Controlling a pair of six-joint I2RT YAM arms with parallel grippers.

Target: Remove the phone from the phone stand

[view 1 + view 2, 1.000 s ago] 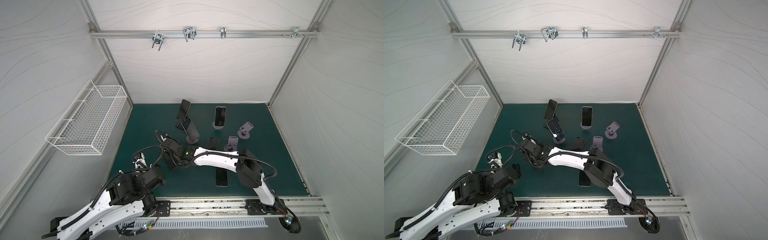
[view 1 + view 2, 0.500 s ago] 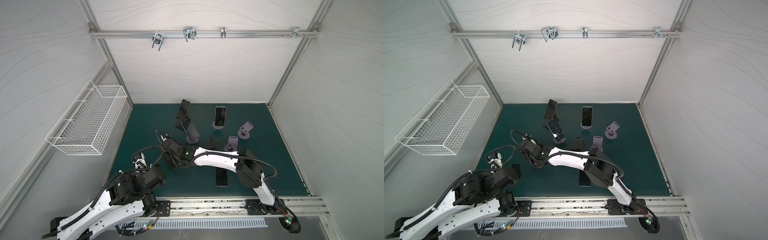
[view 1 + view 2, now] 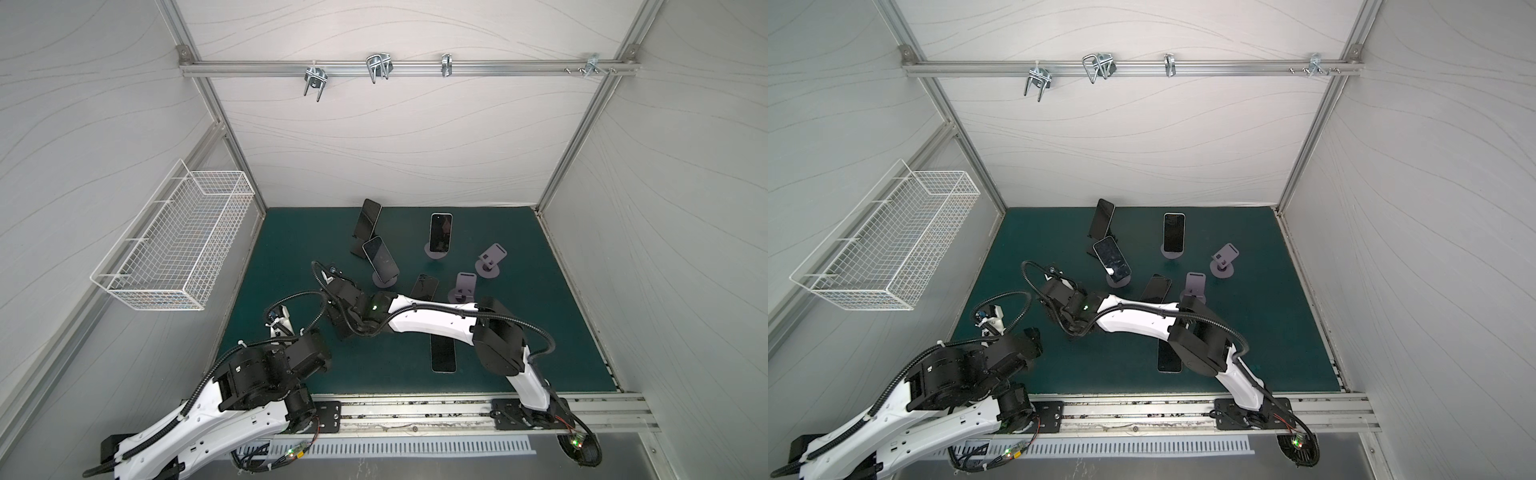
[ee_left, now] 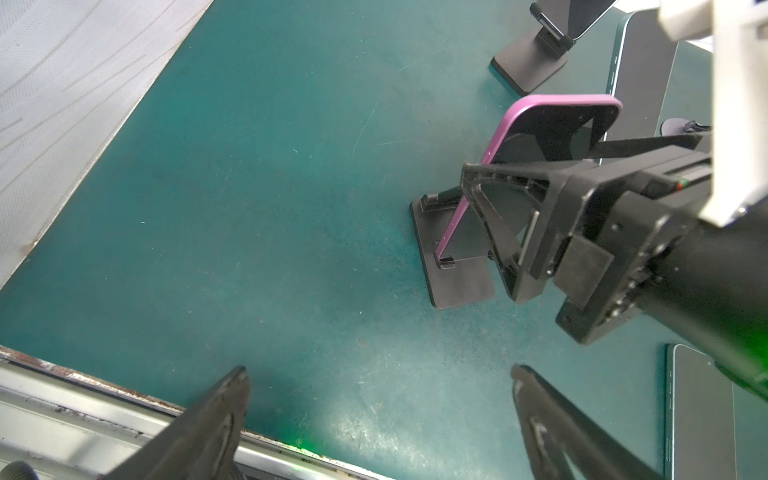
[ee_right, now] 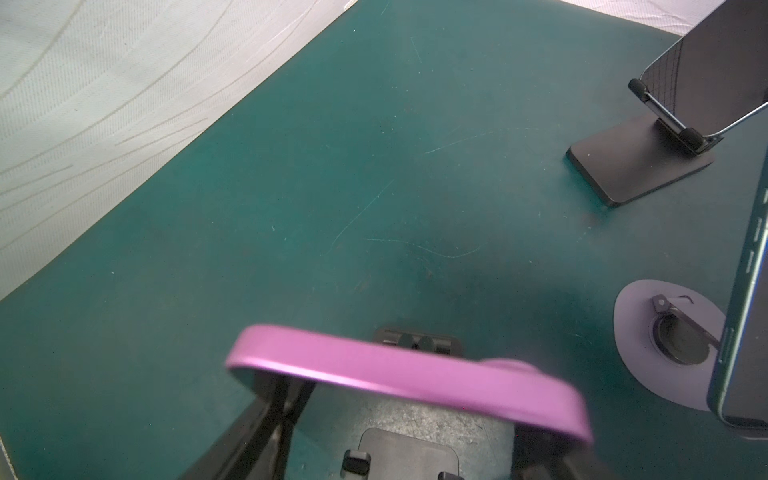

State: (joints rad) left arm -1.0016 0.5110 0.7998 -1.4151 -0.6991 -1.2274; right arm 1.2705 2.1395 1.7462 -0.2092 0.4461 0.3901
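**Right pincer** [image 4: 532,160]: reaches across the middle of the worktop [image 4: 270,208] and is clenched on the purple phone [image 4: 548,126]. Its jaws press against the phone's two long sides, in the upper half.

**Purple phone:** leans upright on the black stand [image 4: 461,282], with its lower edge seated behind the stand's front lip. It has not left the stand. The stand's flat base rests on the green worktop.

**Left pincer** [image 4: 378,415]: released, spread wide and grasping nothing. It hovers above the worktop near the front edge, just short of the black stand.

**Surroundings:**
- A dark phone [image 3: 368,220] leans on a second black stand toward the back.
- A nearer phone [image 3: 380,259] sits tilted on a grey round-based stand.
- A white-edged phone [image 3: 440,230] stands upright on another grey stand.
- Two grey stands [image 3: 490,259] [image 3: 464,286] stand to the right, apart from each other.
- One flat phone [image 3: 424,286] lies between the stands.
- Another flat phone [image 3: 443,353] lies nearer the front, partly under the right arm.
- A wire basket [image 3: 174,241] hangs on the left wall.
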